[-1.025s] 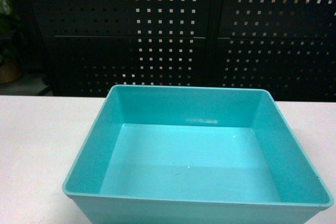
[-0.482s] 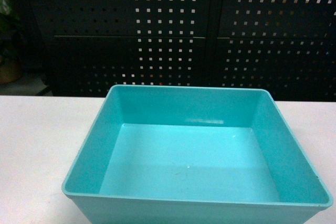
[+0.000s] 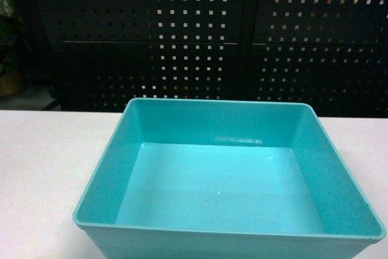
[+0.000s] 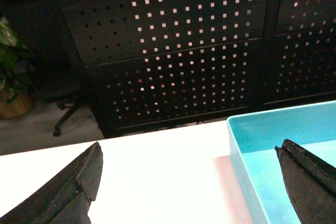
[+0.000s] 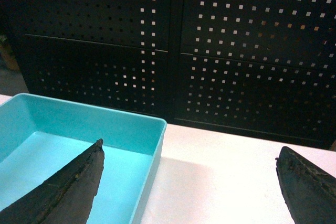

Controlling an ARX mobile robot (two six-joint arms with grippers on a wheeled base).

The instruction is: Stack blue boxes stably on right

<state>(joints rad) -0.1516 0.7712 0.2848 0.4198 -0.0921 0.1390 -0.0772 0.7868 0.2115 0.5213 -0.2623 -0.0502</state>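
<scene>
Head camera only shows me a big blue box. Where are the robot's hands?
Observer: The left gripper is still short of the blue box, jaws wide open, out of the head camera's view.
Operator: And the other one?
Observer: The right gripper is open too, still short of the box.
Operator: Are they holding it?
Observer: No, neither one is closed on it.

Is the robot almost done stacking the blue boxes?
Not yet. Only one blue box shows, empty on the white table, with nothing stacked. The left gripper and right gripper are both open, neither at the box yet, holding nothing. Gripping, lifting and stacking are still left.
</scene>
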